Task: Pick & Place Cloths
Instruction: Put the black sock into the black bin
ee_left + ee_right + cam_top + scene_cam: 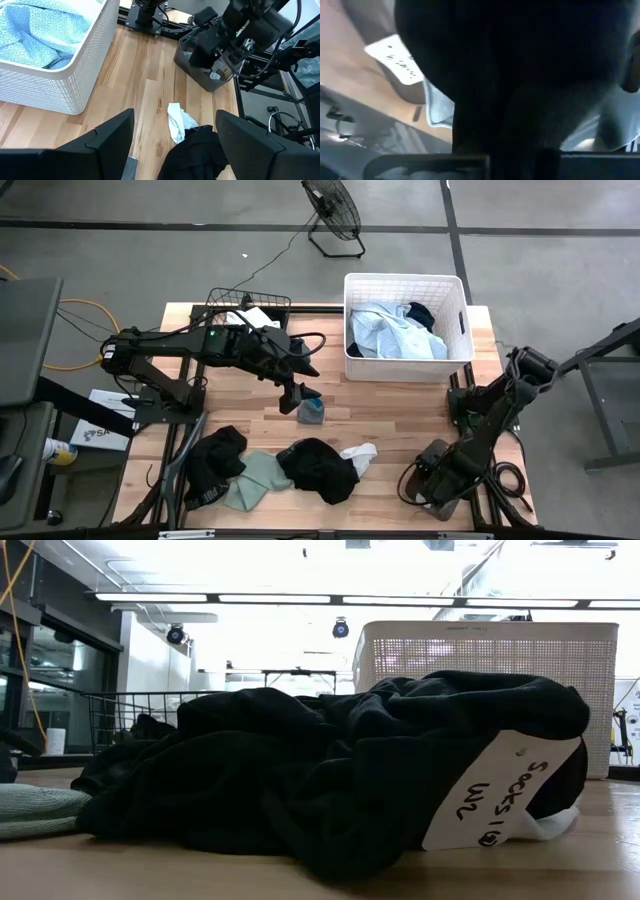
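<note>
My left gripper (pixel 298 398) hangs open over the table's middle, and in its wrist view (pixel 175 114) nothing lies between its fingers. A small blue-grey cloth (pixel 312 413) shows just beneath it. Near the front edge lie a black cloth (pixel 320 470) with a white label (pixel 500 790), a white cloth (pixel 177 120), a sage green cloth (pixel 255 480) and another black cloth (pixel 215 465). My right gripper (pixel 438 492) is shut and points down at the near right corner over a grey tray (pixel 200 70). My left gripper stands directly over the small blue-grey cloth. The gripper itself hides the place where they might meet, so I cannot tell whether a finger touches the cloth.
The white laundry basket (pixel 404 277) at the far right holds a pale blue cloth (pixel 385 330) and a dark one (pixel 420 313). A black wire basket (pixel 245 302) stands at the far left. Bare wood lies between the basket and the cloths in front.
</note>
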